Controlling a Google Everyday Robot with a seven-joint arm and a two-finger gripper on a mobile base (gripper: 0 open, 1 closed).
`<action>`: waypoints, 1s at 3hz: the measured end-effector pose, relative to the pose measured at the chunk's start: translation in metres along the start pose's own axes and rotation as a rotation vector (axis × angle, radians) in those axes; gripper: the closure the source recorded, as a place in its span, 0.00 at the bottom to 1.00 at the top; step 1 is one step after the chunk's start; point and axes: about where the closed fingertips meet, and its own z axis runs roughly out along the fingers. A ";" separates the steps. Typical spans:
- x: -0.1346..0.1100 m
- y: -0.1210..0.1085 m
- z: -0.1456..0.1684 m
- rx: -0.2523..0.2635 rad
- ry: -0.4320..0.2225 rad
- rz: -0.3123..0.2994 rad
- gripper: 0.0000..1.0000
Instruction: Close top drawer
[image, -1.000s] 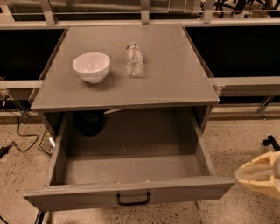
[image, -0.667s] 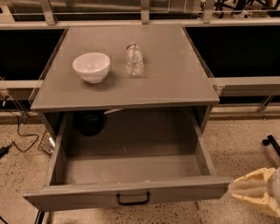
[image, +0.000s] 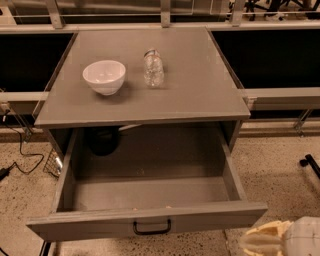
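Note:
The top drawer (image: 150, 219) is a wide grey drawer pulled far out of the grey cabinet, its inside bare but for a dark round object at the back left, with a black bar handle (image: 151, 229) at the middle of its front panel. My gripper (image: 265, 242) shows as pale cream fingers at the bottom right corner, just below and to the right of the drawer front's right end, not touching it.
On the cabinet top (image: 200, 95) stand a white bowl (image: 104, 76) and a clear plastic bottle (image: 153, 67). A dark round object (image: 104, 140) sits at the back left under the top. Speckled floor lies around; cables (image: 20, 150) lie at the left.
My gripper has moved down and to the left, from right of the drawer's front corner to below it at the frame's bottom edge. The drawer has not moved.

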 end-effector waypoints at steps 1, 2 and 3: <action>0.003 0.009 0.025 0.010 0.014 -0.026 1.00; 0.004 0.003 0.057 0.033 0.033 -0.047 1.00; 0.003 -0.024 0.092 0.082 0.045 -0.035 1.00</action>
